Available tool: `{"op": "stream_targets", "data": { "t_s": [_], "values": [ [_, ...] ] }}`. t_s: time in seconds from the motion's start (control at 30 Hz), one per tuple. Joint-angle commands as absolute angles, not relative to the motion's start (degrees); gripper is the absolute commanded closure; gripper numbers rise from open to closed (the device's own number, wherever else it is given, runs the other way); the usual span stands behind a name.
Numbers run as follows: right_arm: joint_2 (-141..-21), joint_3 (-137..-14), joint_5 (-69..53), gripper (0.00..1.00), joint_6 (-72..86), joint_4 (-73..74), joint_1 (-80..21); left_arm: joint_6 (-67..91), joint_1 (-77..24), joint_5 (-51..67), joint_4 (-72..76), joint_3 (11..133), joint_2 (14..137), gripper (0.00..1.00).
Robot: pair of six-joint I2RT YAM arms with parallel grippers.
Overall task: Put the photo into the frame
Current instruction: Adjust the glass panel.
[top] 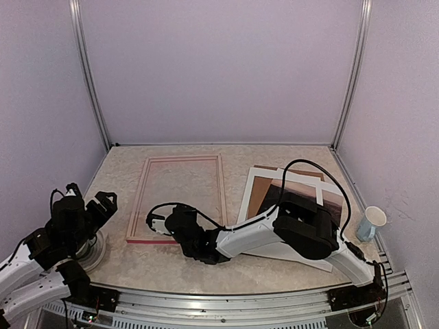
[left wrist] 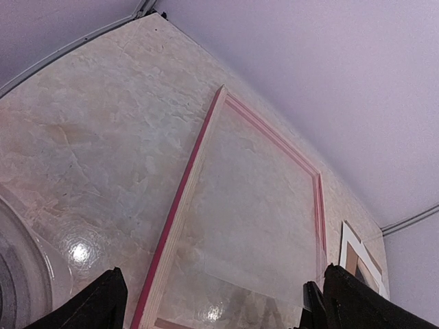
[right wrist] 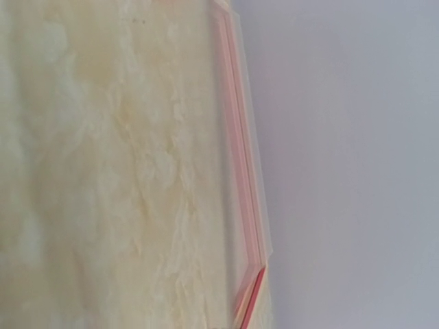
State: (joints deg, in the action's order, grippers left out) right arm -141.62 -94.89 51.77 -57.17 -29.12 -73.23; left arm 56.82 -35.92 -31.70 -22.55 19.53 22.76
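Observation:
The frame [top: 140, 199] with pink-red moulding lies flat on the table, left of centre. It also shows in the left wrist view [left wrist: 180, 205] and the right wrist view [right wrist: 240, 157], with a clear sheet lying in its opening. The dark photo [top: 271, 192] lies right of the frame in a stack with a white mat and a brown board, mostly hidden under my right arm. My right gripper [top: 159, 223] reaches across to the frame's near edge; its jaws are too small to read, and its fingers do not show in its wrist view. My left gripper [top: 89, 197] is open and empty, left of the frame [left wrist: 223, 298].
A white mat sheet [top: 257, 175] and a brown backing board [top: 255, 199] lie stacked with the photo. A pale blue mug [top: 371, 223] stands at the right edge. A round clear object [top: 96, 250] sits under my left arm. Lilac walls close off three sides.

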Motion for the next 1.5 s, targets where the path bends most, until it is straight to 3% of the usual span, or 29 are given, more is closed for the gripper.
{"op": "stream_targets", "data": {
  "t_s": [0.0,1.47],
  "values": [
    [-138.28,-93.47,53.27,1.0,-55.14,-28.56,-74.22,57.2,-35.33,-31.38,-23.38,18.81,22.37,0.01],
    [-136.05,-91.04,56.43,1.0,-49.26,-20.32,-76.3,57.4,-35.33,-30.67,-23.31,19.61,22.68,0.01]
  ]
}}
